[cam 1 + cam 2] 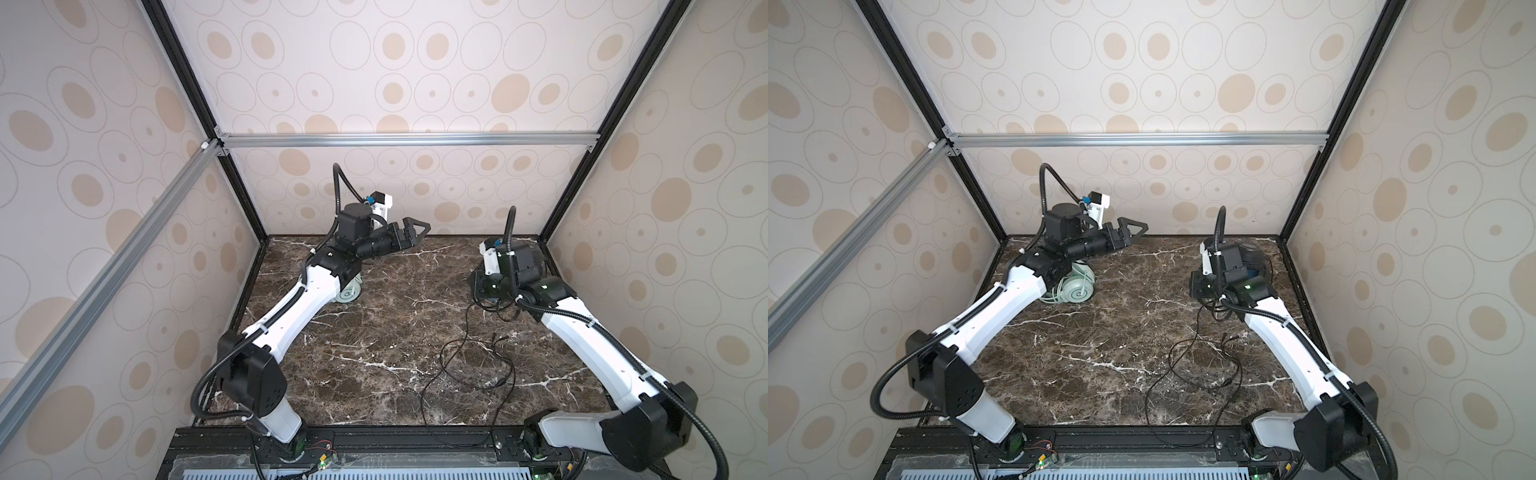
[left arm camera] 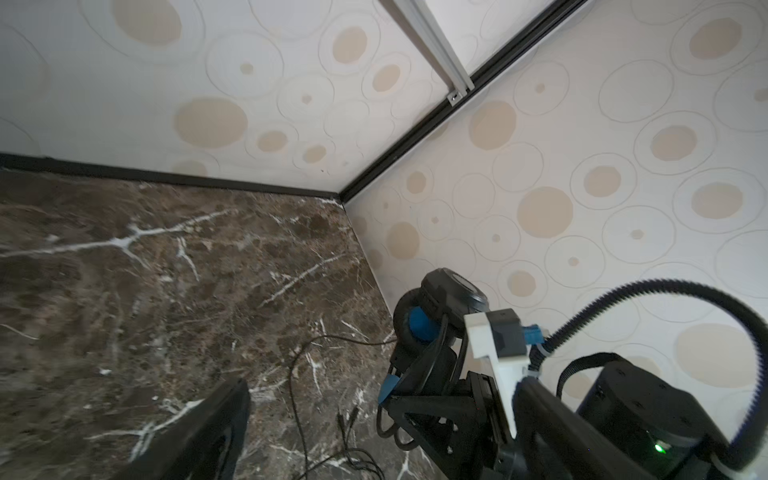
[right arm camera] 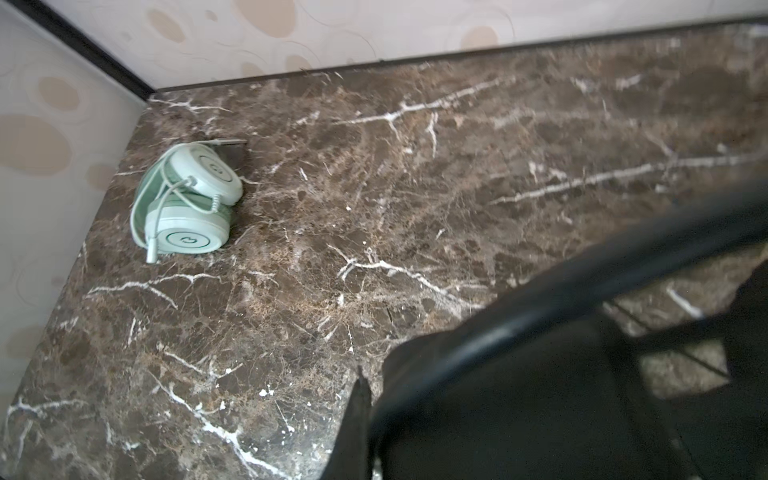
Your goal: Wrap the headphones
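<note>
The mint-green headphones (image 3: 187,203) lie folded at the back left of the table with their pale cable wound round them, partly under my left arm in both top views (image 1: 347,295) (image 1: 1075,289). My left gripper (image 1: 415,232) (image 2: 380,395) hangs open and empty above the table near the back wall. The black headphones (image 2: 436,316) with blue inner parts stand at the back right (image 1: 1252,255). My right gripper (image 1: 478,286) (image 3: 374,399) is shut right against them, with loops of their black cable (image 2: 390,428) at its fingertips. The remaining black cable (image 1: 469,361) trails loose across the table.
The marble table (image 1: 374,332) is walled in by patterned panels at the back and on both sides. The cable's plug end (image 1: 498,338) lies mid-right. A strand of cable runs over the front rail (image 1: 440,436).
</note>
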